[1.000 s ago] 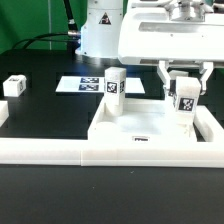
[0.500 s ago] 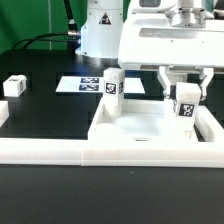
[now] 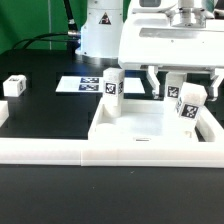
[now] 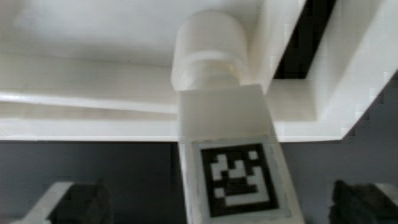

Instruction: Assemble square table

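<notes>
Both fingers (image 4: 80, 203) stand wide apart, clear of the tilted leg (image 3: 190, 104) between them at the tabletop's (image 3: 135, 122) corner.

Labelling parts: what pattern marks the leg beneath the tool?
Black-and-white square tag; clearest in wrist view.

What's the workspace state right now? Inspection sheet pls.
Surface: black table, marker board lying flat on it.
Job's things: square tabletop; upright leg at its far corner; tilted leg at its corner on the exterior view's right; loose leg on the table.
Clutter: white border rail in front.
Grippers: gripper open, fingers clear of the tilted leg.
Cables: black cable behind.
Surroundings: robot base.
</notes>
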Controlling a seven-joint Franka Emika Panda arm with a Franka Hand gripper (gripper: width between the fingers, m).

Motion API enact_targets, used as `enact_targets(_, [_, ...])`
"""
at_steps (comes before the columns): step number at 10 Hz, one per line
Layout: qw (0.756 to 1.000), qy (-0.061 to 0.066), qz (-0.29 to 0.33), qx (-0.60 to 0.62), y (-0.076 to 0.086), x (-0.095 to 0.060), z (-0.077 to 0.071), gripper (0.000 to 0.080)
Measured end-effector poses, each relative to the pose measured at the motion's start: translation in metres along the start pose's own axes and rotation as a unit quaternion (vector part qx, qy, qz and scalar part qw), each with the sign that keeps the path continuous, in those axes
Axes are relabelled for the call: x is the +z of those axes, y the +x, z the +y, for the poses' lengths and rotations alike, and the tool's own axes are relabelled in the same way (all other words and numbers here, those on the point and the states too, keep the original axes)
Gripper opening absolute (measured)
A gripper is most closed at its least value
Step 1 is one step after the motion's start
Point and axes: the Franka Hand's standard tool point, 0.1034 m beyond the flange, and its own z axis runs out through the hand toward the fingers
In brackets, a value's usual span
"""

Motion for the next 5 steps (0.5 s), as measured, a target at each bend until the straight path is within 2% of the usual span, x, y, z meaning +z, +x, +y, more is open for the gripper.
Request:
enact_targets(1, [1.0, 0.0, 0.0, 0.0, 0.0, 0.0, 0.0, 0.0642])
enact_targets(5, [1.0, 0.0, 0.0, -0.001, -0.0002, 0.0001, 0.0, 0.0649])
